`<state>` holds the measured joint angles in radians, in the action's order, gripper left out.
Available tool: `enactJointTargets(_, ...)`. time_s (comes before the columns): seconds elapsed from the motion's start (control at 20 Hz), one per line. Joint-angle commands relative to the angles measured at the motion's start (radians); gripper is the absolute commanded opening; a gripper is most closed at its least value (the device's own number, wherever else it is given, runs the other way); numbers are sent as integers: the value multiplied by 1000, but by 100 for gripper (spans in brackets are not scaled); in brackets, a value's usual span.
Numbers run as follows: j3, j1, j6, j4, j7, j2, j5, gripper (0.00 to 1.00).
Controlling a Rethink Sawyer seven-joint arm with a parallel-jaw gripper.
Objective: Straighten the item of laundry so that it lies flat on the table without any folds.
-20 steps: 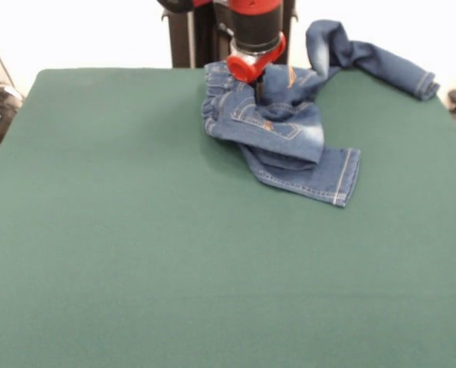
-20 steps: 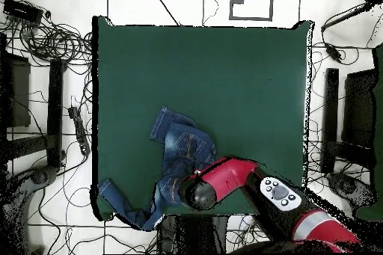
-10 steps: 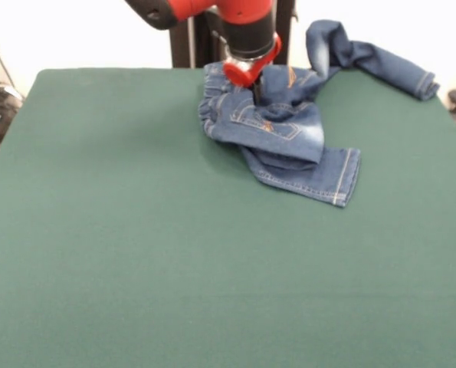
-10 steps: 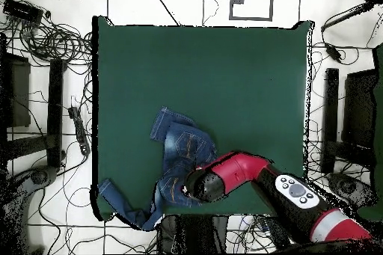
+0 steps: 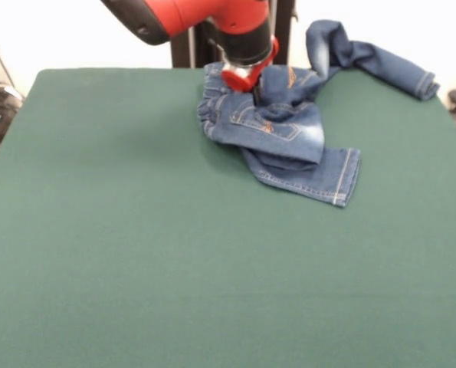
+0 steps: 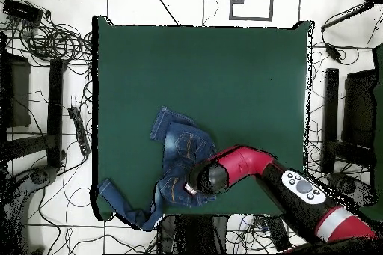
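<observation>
The item of laundry, a small pair of blue jeans (image 5: 285, 126), lies crumpled at the far middle of the green table (image 5: 136, 230). One leg is folded toward the near side and ends in a hem (image 5: 342, 176). The other leg (image 5: 381, 61) trails over the far right edge. My gripper (image 5: 256, 93) comes down under the red wrist onto the bunched waistband part. In the overhead view the jeans (image 6: 179, 151) lie near the bottom left of the table (image 6: 224, 65), and the red arm hides the gripper (image 6: 200, 181) above them. The grip itself does not show.
Cables and dark stands (image 6: 52, 50) lie on the floor around the table in the overhead view. A dark pedestal (image 5: 189, 38) stands behind the jeans. The red arm (image 6: 254, 166) reaches in over the table's bottom right part.
The arm's upper links have swung sideways while the wrist stayed over the waistband. The jeans' waistband edge has shifted only slightly; the legs lie as before.
</observation>
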<state>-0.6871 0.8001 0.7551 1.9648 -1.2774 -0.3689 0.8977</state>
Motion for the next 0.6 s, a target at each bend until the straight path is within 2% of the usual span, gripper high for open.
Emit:
enactJointTargets(0.05, -77, -10, -63, -331, 381, 112, 123, 0)
enactJointTargets(0.6, -122, -20, 27, -369, 431, 89, 150, 0)
